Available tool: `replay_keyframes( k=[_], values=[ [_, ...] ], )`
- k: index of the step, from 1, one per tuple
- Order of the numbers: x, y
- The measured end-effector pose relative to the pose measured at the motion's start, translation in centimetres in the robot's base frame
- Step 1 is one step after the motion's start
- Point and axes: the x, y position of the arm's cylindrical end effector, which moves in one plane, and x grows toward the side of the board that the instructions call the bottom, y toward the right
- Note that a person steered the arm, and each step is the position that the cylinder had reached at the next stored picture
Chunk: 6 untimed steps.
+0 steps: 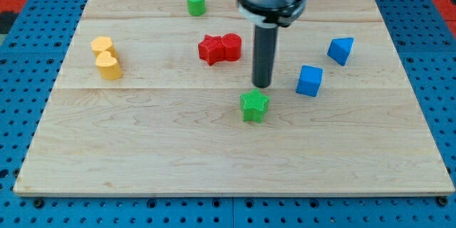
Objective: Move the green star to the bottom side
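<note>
The green star (254,105) lies near the middle of the wooden board (142,149). My tip (262,85) stands just above the star toward the view's top, slightly to its right, very close to it; I cannot tell if they touch. The dark rod rises from the tip to the arm's grey head at the view's top.
Two red blocks (219,48) sit together left of the rod. A blue cube (309,80) and a blue wedge-like block (340,50) lie to the right. A green cylinder (196,3) is at the top. Two yellow blocks (106,57) are at the left.
</note>
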Motion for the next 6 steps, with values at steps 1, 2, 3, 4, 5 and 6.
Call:
replay_keyframes(
  k=[1, 2, 3, 4, 5, 6],
  values=[
    [3.9, 0.8],
    [5.6, -4.5],
    [3.5, -3.9],
    [4.3, -3.8],
    [8.9, -8.4],
    [9.2, -8.6]
  ],
)
